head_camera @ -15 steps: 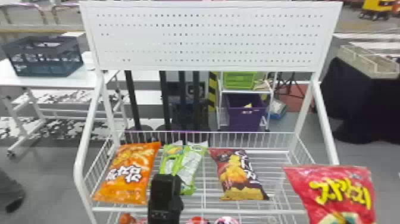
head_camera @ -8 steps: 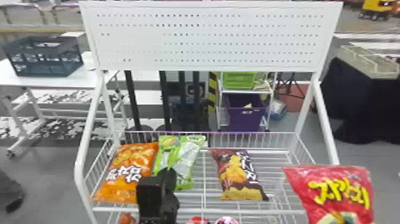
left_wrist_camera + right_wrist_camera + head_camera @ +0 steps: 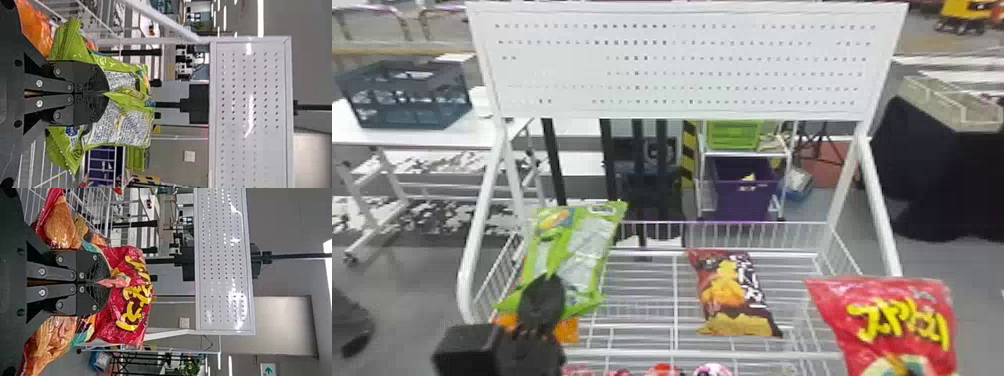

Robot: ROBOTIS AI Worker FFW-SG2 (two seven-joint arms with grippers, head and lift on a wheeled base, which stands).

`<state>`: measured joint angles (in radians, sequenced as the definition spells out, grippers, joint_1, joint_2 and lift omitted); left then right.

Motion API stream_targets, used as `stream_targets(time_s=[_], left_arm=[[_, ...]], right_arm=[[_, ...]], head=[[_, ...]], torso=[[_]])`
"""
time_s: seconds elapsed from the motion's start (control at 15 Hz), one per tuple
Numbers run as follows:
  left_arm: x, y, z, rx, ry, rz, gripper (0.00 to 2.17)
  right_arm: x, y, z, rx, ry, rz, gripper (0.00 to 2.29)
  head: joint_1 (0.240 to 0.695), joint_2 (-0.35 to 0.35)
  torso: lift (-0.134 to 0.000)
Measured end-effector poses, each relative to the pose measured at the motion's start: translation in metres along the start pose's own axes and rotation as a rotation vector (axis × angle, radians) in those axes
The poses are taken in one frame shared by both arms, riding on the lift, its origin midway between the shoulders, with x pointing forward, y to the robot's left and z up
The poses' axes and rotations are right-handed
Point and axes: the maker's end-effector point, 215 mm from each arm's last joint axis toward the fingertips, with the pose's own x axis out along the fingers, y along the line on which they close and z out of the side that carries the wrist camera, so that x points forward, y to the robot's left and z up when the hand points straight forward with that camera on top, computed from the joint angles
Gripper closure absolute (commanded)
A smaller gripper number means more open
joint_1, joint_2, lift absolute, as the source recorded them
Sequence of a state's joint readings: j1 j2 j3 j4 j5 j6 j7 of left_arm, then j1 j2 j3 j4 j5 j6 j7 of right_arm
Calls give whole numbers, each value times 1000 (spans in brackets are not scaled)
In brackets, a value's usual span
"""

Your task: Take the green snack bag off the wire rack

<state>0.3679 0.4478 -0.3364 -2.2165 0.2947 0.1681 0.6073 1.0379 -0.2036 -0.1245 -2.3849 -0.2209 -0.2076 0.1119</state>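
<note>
Head view: L gripper [image 3: 542, 300] is at near L, up against the green snack bag [image 3: 587, 250], which sits over the L side of the wire rack [image 3: 712, 355], approx. upright w/ a tilt, hiding most of the orange bag [image 3: 568, 331]. L wrist view: fingers pressed tog., clamped on a fold of the green one's film, tip of the fold poking out btwn them. Bag looks bright green w/ a pale, printed panel, creased & puckered around the grip, crimped edge flaring out. R wrist view: R gripper [image 3: 106, 282] is pinched tight too, on a fold of the red bag [image 3: 897, 325], which is at near R. Maroon bag [image 3: 729, 292] lies on the rack, R of ctr., well apart from the green one.
</note>
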Motion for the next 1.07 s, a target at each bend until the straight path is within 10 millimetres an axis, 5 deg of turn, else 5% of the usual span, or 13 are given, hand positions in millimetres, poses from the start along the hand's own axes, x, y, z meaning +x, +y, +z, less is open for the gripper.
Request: stream_targets(time_s=[0.53, 1.07], left_arm=[[-65, 96, 39, -27, -133, 82, 1794], [-82, 128, 36, -30, -109, 40, 1798]], right_arm=[[1, 3, -3, 4, 4, 6, 2125], [-2, 5, 0, 1, 5, 9, 2125]], head=[[499, 0], [499, 0]], torso=[[0], [0]])
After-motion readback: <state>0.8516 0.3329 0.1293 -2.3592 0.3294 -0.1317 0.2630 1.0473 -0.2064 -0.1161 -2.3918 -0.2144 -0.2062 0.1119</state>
